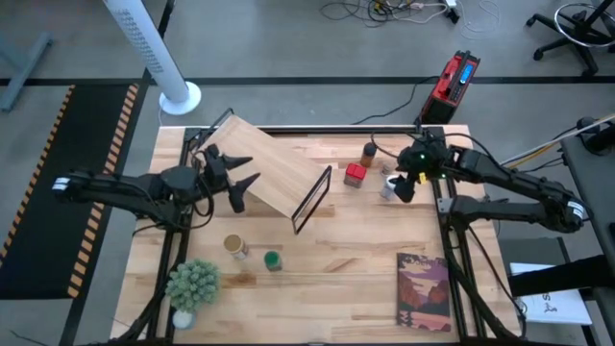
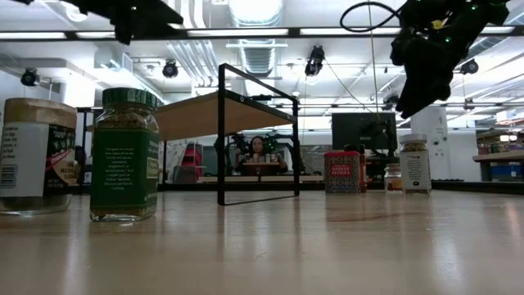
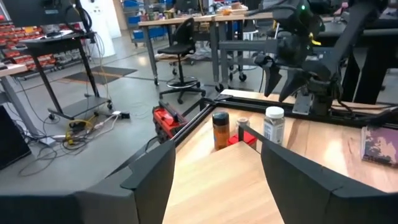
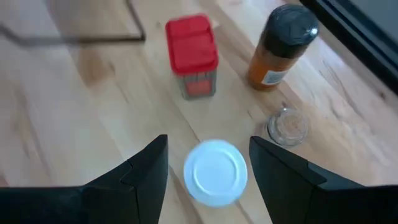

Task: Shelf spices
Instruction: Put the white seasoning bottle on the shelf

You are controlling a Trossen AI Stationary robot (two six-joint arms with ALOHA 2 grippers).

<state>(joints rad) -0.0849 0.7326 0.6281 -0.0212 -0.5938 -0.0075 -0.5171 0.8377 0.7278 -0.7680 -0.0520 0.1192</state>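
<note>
- Spices: white-lidded clear jar (image 4: 215, 172), red boxy tin (image 4: 192, 56), dark-lidded brown jar (image 4: 283, 45) and small silvery-topped jar (image 4: 287, 126) cluster right of centre in the high view; tan-topped jar (image 1: 235, 246) and green-lidded jar (image 1: 273, 260) stand lower left.
- Slanted pale wooden plank shelf (image 1: 272, 168), upper centre: bare; all six jars judged left to shelve.
- Right pincer (image 4: 208, 163): fingers apart, poised over white-lidded jar, nothing clamped.
- Left pincer (image 1: 233, 179): fingers apart, empty, at shelf's left edge.
- Pale wooden worktop (image 1: 356, 269) carries everything.
</note>
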